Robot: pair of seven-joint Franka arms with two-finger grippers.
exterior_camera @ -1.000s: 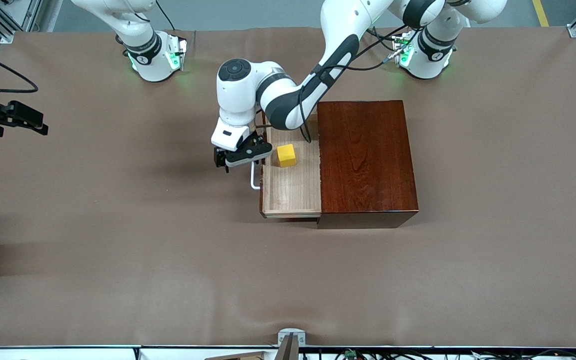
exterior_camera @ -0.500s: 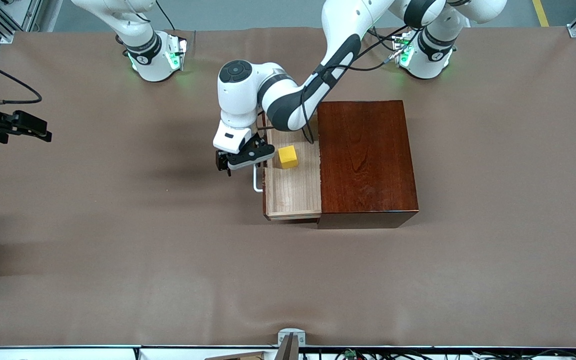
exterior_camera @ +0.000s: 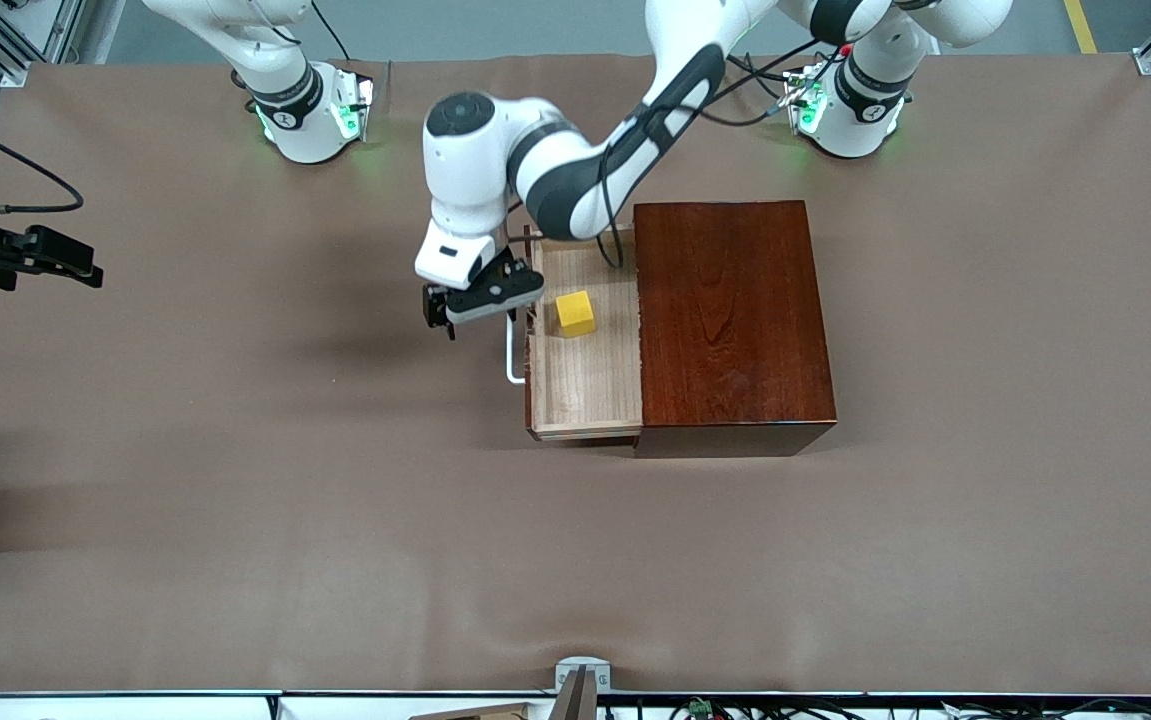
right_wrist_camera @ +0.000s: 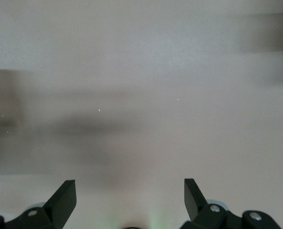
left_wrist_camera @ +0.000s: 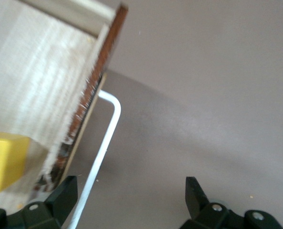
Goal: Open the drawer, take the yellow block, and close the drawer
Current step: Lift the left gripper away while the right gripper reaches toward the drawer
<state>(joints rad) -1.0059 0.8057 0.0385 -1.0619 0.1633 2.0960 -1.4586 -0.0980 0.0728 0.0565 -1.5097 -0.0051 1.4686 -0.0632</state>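
Note:
The drawer (exterior_camera: 585, 400) of the dark reddish-brown wooden box (exterior_camera: 730, 320) stands pulled out toward the right arm's end, showing its pale interior. The yellow block (exterior_camera: 575, 312) lies inside it, also seen in the left wrist view (left_wrist_camera: 5, 160). The white handle (exterior_camera: 512, 355) sticks out from the drawer front. My left gripper (exterior_camera: 483, 300) hovers open just above the handle's upper end; in the left wrist view (left_wrist_camera: 130, 195) the handle (left_wrist_camera: 103, 148) passes close by one finger (left_wrist_camera: 65, 193), untouched. My right gripper (exterior_camera: 60, 260) waits open and empty over bare table at the right arm's end; its wrist view (right_wrist_camera: 129, 195) shows only tabletop.
The brown table cover (exterior_camera: 335, 520) spreads all round the box. The left arm's forearm (exterior_camera: 575, 190) crosses above the drawer's end nearest the bases. A small metal bracket (exterior_camera: 580, 672) sits at the table's front edge.
My left gripper has risen a little, clear of the handle. The drawer slid a touch back toward the box early on. The right gripper barely moved.

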